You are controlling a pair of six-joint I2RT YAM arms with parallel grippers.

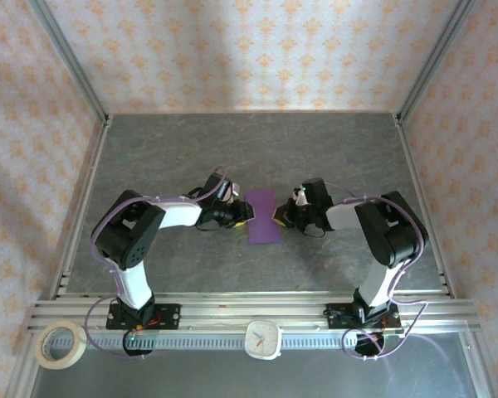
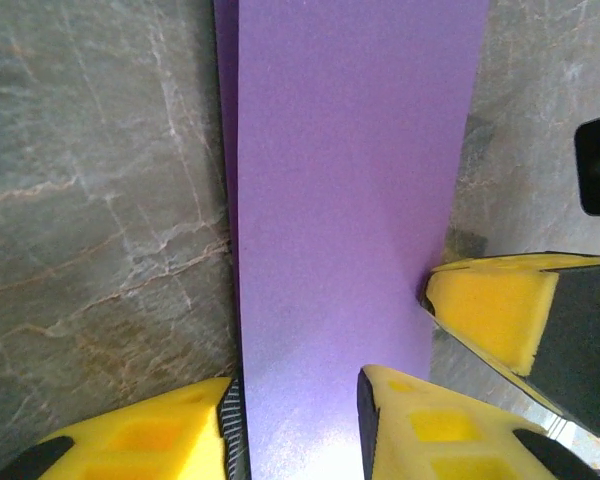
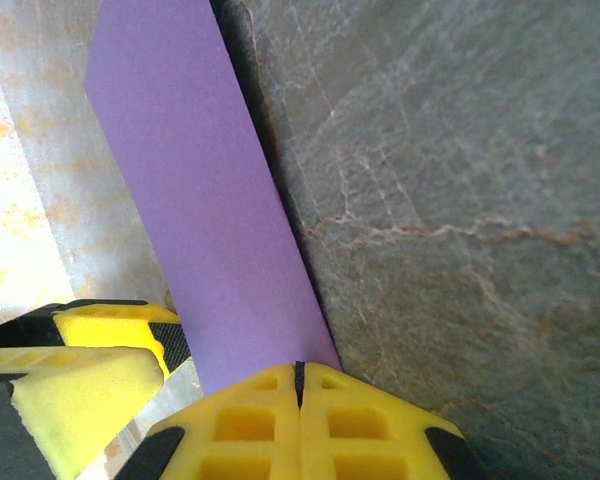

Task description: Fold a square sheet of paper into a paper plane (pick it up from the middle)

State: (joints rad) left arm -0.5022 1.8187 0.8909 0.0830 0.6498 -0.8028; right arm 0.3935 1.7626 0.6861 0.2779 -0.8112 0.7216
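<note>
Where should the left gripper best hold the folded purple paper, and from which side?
I would pinch the long edge of the purple paper nearest the left gripper, coming from that side. The folded sheet is thin, so only an edge can be pinched; the right gripper holds the opposite edge.

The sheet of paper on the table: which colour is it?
The sheet of paper is plain purple, no pattern; the left wrist view shows it best.

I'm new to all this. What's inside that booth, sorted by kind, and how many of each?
robot arms: 2 (left arm, right arm)
purple paper sheet: 1
roll of tape: 1
white clock: 1
Total: 5
</note>
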